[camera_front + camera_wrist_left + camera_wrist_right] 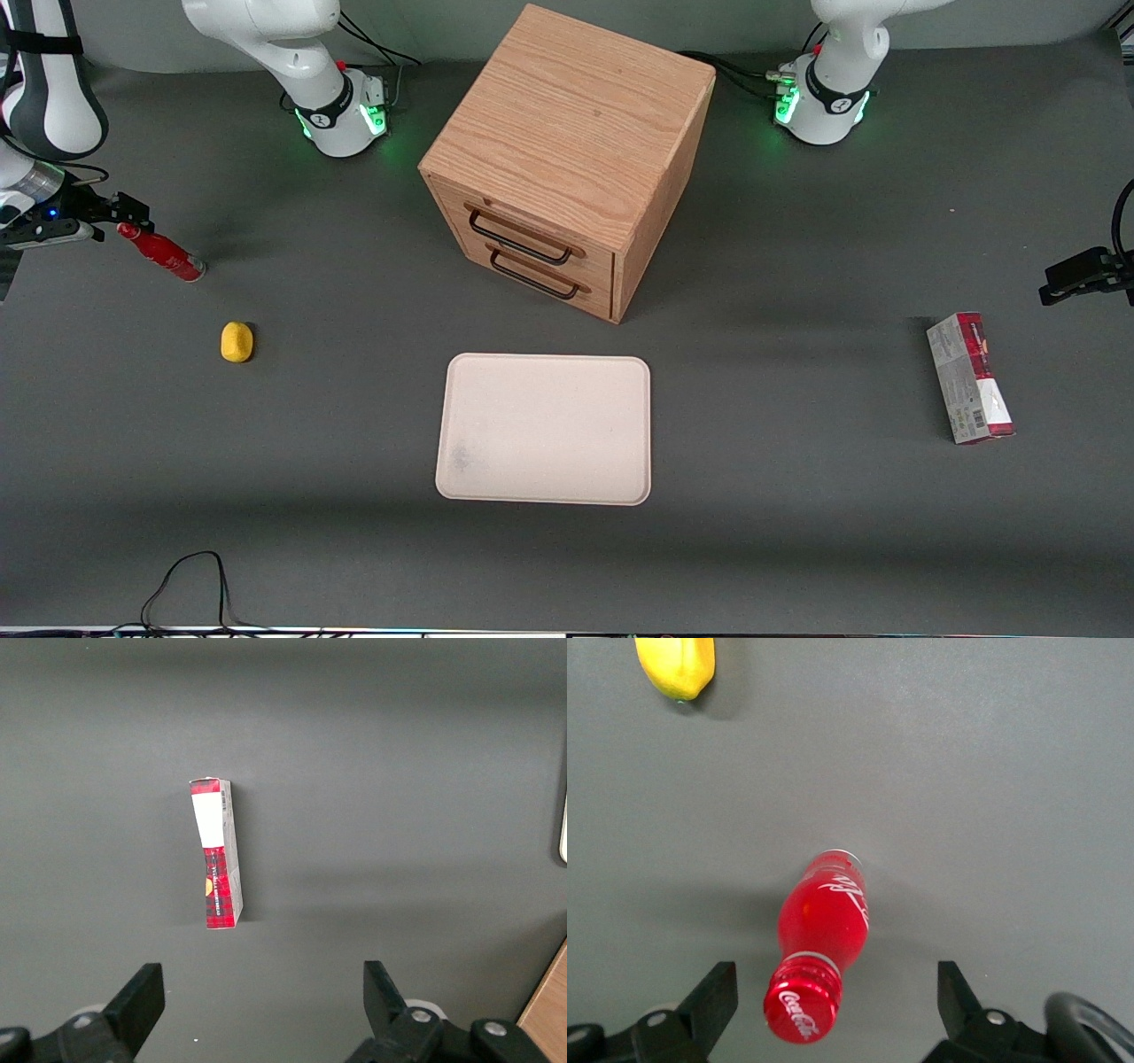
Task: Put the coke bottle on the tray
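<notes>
The small, light, hard and likely slippery coke bottle [819,939] stands just under the wide-spread hand [837,1010], best gripped about its waist below the cap

A dark grey table [797,532] carries a wooden two-drawer cabinet [567,151], and in front of its drawers lies the cream tray [545,430]. Toward the working arm's end stand the coke bottle [164,252] and, nearer the front camera, a yellow lemon-like object [236,342], with the gripper [124,213] spread wide above the bottle's cap. A red-and-grey carton [970,378] lies toward the parked arm's end.
</notes>
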